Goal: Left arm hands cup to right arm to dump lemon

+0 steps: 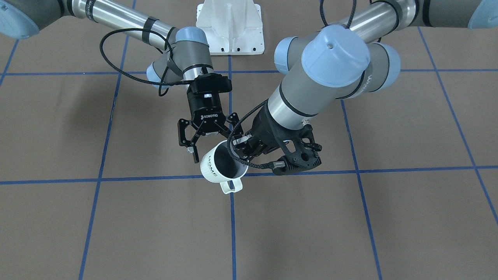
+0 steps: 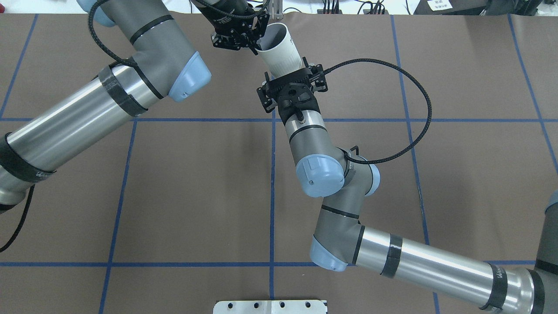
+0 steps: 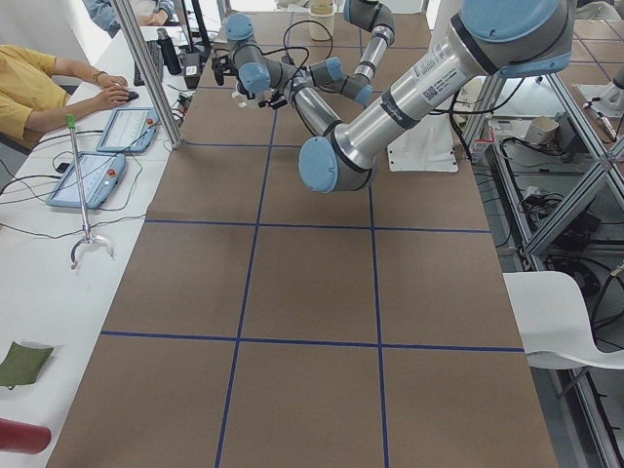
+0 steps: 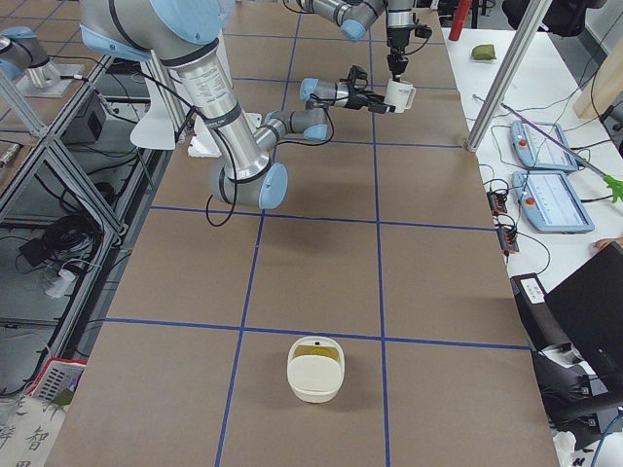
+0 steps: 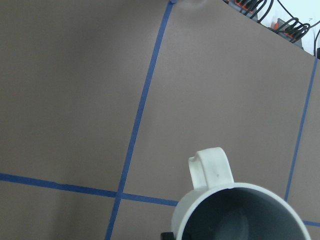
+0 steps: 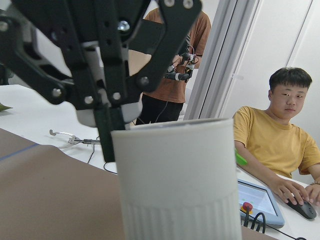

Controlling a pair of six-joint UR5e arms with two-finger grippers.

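The white cup [image 1: 212, 166] with black "HOME" lettering hangs in the air over the table's far middle, mouth up and slightly tilted, handle away from the robot. My left gripper [image 1: 240, 147] is shut on its rim from above [image 2: 254, 41]. My right gripper [image 1: 214, 142] is open, its fingers spread wide on either side of the cup's lower part [image 2: 291, 72], apart from it. The left wrist view shows the cup's grey inside [image 5: 240, 215] and handle. The right wrist view shows the cup's wall [image 6: 175, 170] close in front. The lemon is hidden.
The white robot base [image 1: 229, 27] stands behind the arms. A cream container [image 4: 315, 368] sits on the table toward my right end. Operators, tablets [image 3: 93, 175] and cables lie along the far side past the table's edge. Blue tape lines cross the brown table.
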